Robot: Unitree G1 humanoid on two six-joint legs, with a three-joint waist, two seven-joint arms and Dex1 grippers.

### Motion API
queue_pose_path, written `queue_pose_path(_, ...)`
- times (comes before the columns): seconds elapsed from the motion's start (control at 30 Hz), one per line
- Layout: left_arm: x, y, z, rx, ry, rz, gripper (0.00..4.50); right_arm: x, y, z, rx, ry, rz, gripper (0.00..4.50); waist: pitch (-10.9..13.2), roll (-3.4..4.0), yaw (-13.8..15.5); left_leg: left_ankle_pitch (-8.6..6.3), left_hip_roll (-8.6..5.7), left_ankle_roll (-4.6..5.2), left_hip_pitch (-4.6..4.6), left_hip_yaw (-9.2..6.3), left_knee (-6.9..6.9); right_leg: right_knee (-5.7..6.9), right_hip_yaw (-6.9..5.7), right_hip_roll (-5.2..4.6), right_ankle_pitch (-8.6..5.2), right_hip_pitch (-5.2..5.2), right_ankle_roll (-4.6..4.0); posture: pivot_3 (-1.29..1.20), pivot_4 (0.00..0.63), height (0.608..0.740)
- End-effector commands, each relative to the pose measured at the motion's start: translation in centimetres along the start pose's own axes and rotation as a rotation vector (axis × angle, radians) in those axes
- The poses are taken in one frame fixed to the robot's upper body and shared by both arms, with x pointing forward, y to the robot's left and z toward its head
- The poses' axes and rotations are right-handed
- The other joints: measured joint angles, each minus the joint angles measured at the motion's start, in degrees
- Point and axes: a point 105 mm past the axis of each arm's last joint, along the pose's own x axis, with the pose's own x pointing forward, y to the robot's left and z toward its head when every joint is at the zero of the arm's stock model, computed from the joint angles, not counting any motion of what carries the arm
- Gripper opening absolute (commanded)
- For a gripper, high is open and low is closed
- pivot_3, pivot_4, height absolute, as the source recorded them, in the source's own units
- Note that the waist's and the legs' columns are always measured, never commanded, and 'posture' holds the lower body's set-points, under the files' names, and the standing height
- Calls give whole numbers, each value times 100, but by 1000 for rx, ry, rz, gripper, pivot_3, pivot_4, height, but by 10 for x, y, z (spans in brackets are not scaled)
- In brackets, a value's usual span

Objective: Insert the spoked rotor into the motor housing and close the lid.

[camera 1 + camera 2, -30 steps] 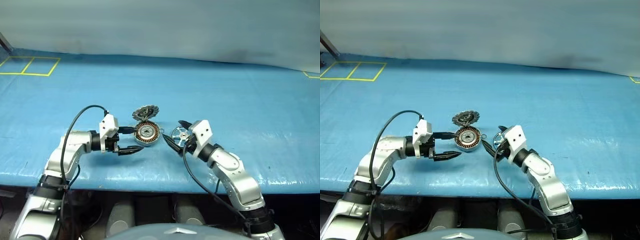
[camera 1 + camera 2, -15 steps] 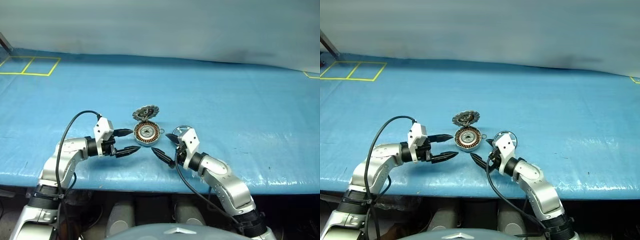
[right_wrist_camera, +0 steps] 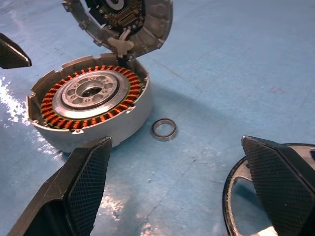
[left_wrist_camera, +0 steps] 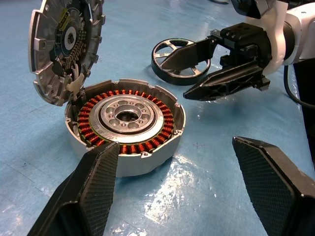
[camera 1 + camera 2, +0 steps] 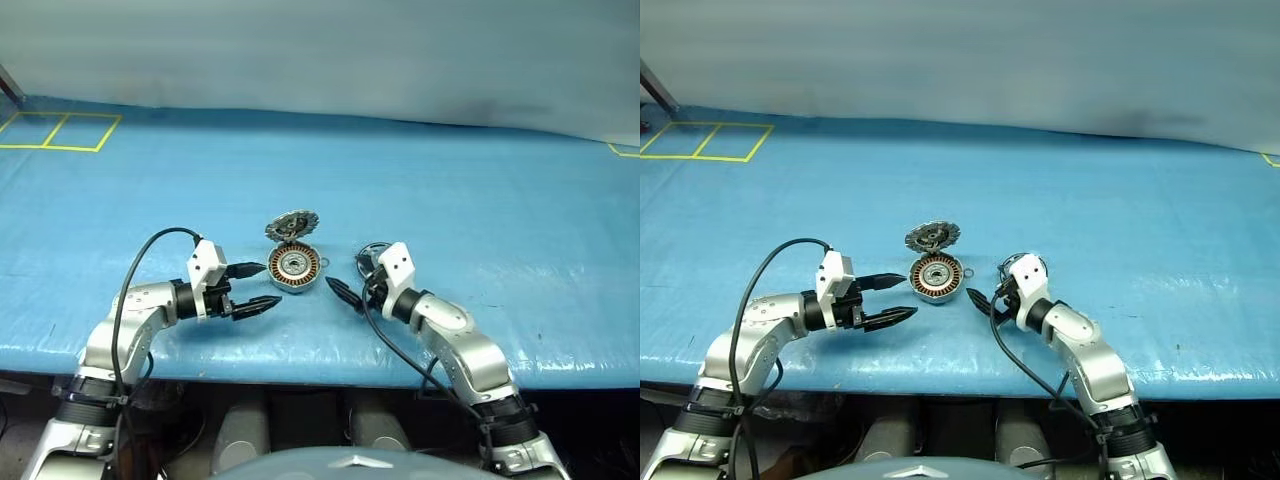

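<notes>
Head views: the housing (image 5: pixel 293 265) sits on the blue tabletop (image 5: pixel 480 200), its lid (image 5: pixel 291 224) tilted up at 12 o'clock. The left claw (image 5: pixel 254 288), released, waits at its 8 o'clock; the right claw (image 5: pixel 352 281), released and empty, at 4 o'clock.

Left wrist view: the rotor (image 4: pixel 180 58) lies flat beyond the housing, the right claw over it.

Right wrist view: a small ring (image 3: pixel 163 129) lies just beside the housing.

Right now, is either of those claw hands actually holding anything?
No. Both sets of jaws are open and empty. The spoked rotor lies on the table beside the right gripper; the left gripper holds nothing.
</notes>
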Motion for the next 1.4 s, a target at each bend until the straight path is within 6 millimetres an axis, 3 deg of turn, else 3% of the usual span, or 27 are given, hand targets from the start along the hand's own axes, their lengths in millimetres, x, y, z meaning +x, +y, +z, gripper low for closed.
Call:
queue_pose_path(0.03, 4, -5, 10, 36, -43, -18, 3991, -1, -9, 16, -36, -47, -22, 4500, 0, 0, -1, 0, 0, 0, 0, 0, -2, 0, -1, 0, 0, -1, 0, 0, 150, 740)
queue_pose_path(0.7, -2, -10, 10, 79, -102, 19, 3991, 34, -11, 45, -87, -118, -48, 4500, 1, 1, -17, 0, 0, 0, -1, 2, -7, -7, 1, -1, 0, -2, 0, 0, 150, 740)
queue_pose_path(1.4, -5, -14, 14, 83, -187, 88, 3991, 46, -16, 61, -106, -177, -69, 4500, 1, 2, -48, 0, 1, 0, -1, 3, -14, -8, 1, -1, 0, -5, 0, 0, 150, 740)
